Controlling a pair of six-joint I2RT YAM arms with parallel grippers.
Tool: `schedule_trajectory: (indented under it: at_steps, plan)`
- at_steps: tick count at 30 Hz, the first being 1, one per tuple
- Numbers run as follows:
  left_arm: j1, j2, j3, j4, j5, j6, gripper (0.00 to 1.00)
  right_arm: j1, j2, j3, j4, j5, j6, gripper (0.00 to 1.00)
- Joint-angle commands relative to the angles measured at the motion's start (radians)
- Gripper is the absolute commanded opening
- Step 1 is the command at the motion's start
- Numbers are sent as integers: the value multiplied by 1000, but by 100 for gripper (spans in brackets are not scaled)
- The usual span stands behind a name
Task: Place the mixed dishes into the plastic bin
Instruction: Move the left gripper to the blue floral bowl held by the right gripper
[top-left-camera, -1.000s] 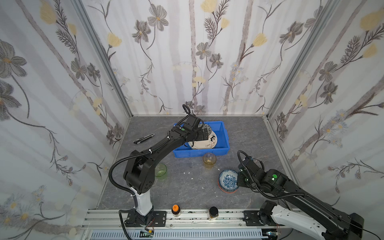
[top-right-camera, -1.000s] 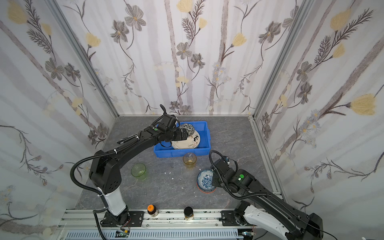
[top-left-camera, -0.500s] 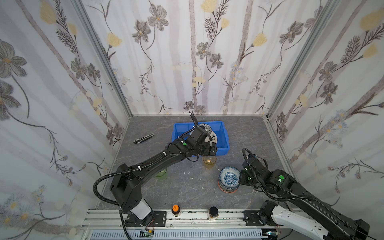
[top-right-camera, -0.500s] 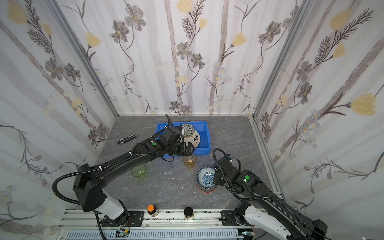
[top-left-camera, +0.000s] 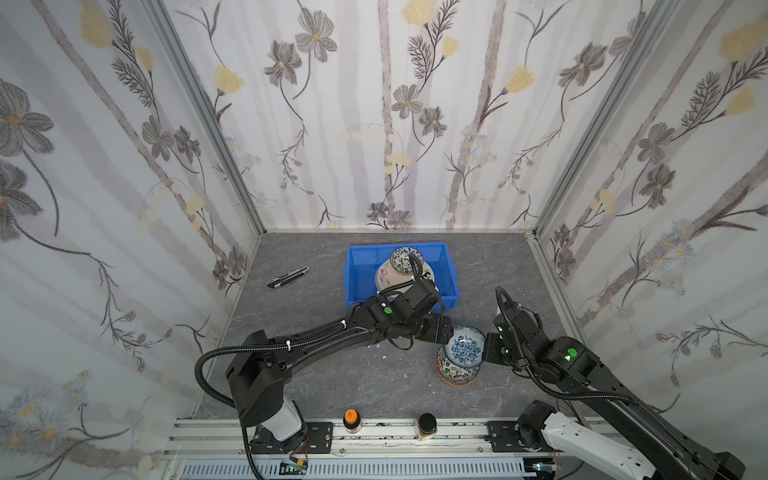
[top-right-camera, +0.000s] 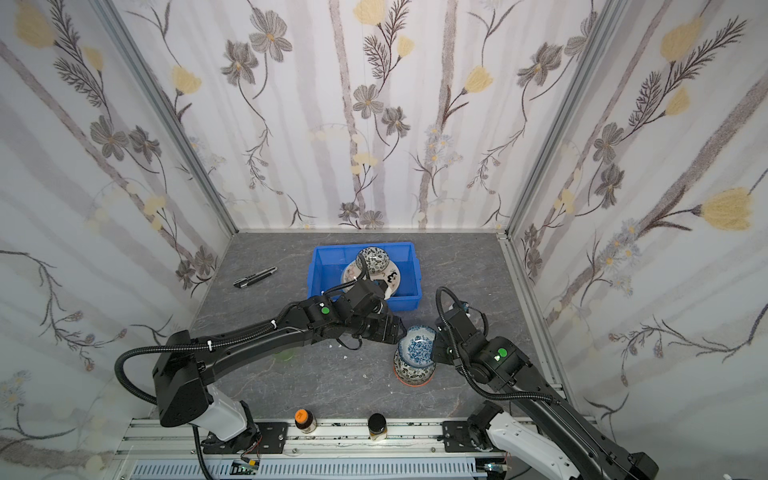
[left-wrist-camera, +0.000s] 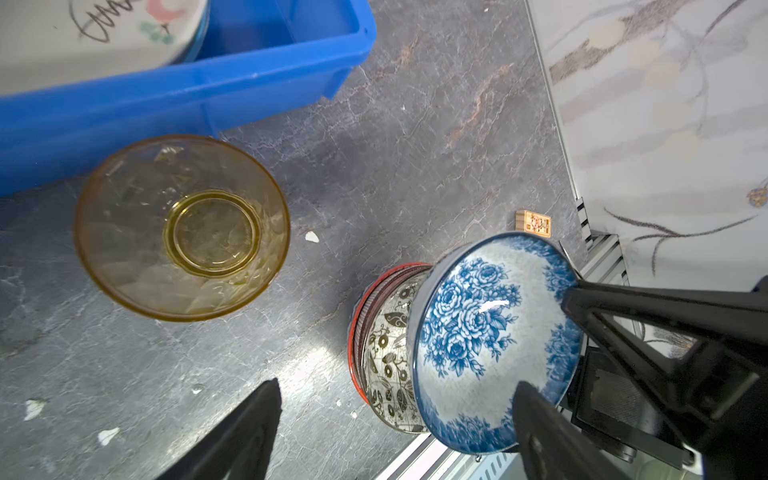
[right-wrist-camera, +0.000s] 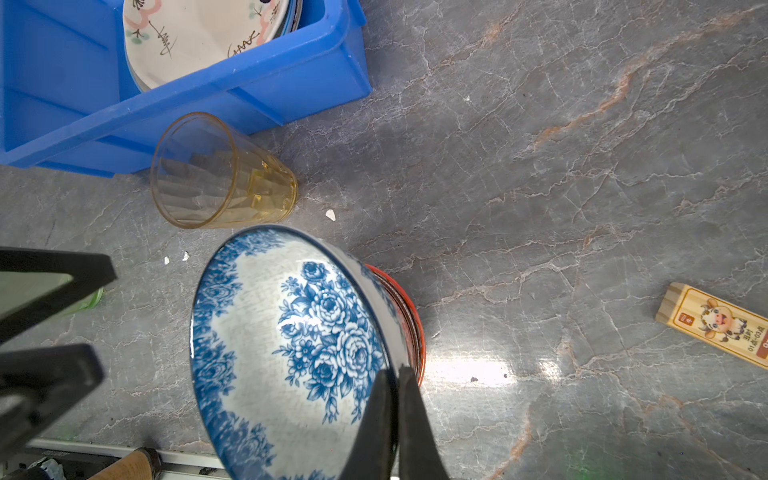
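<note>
Your bin (top-left-camera: 357, 270), at 12 o'clock, holds plates (top-left-camera: 388, 276) and a bowl (top-left-camera: 405, 258). Right gripper (right-wrist-camera: 395, 374) clamps the blue bowl (top-left-camera: 465, 347) at the bin's 5 o'clock; left gripper (left-wrist-camera: 397, 384) gapes beside it. Amber glass (left-wrist-camera: 183, 226), green glass (top-right-camera: 284, 355) and stacked bowls (top-left-camera: 455, 374) remain.

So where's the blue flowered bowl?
The blue flowered bowl tilts over the bowl stack, right of centre in both top views, its rim pinched by the right gripper.

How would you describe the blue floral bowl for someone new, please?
Find the blue plastic bin; nearer the viewer and to its right stands a bowl stack. The blue floral bowl tilts above it, rim pinched by the right gripper; beneath sit a leaf-patterned bowl and an orange bowl.
</note>
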Motion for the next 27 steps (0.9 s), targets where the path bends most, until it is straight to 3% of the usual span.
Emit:
schedule_trajectory:
  at_steps: [1,12,27]
  plan:
    - [-19,18,12,-7,-16,-27,84,-13,19,24,75,-23,-47,0]
    - [-47,72,30,-7,-57,-67,58,-35,85,70,99,-65,-128,0]
    - [-55,105,47,-7,-82,-78,9,-43,107,76,126,-84,-152,0]
